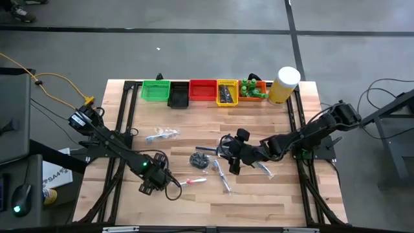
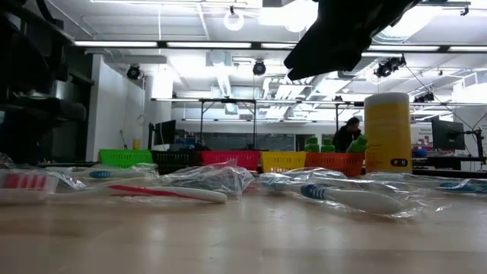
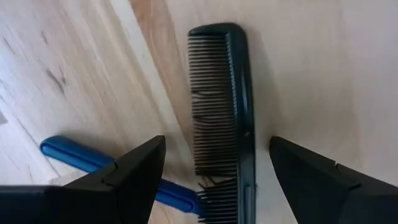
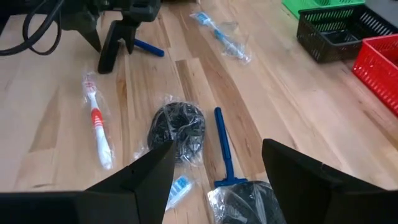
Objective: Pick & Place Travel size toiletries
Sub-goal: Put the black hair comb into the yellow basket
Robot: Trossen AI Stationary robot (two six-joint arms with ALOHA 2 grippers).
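Sorting is partly done: the bins (image 1: 200, 92) along the table's far edge hold some bottles (image 1: 252, 89), yet wrapped toothbrushes (image 1: 222, 178) lie mid-table. Left gripper (image 3: 217, 165) — fingers spread — hovers astride a black comb (image 3: 224, 106); right gripper (image 4: 214, 165) — also spread — holds nothing.

Bins (image 1: 194, 92) in a row along table's (image 1: 259, 200) far edge, cylinder (image 1: 283, 85) at right end. Toothbrushes (image 1: 220, 176) scattered mid-table. Comb (image 3: 227, 118) between left gripper's (image 3: 214, 165) fingers.

Robotics lab: ceiling lights (image 2: 233, 20), monitors (image 2: 447, 135)
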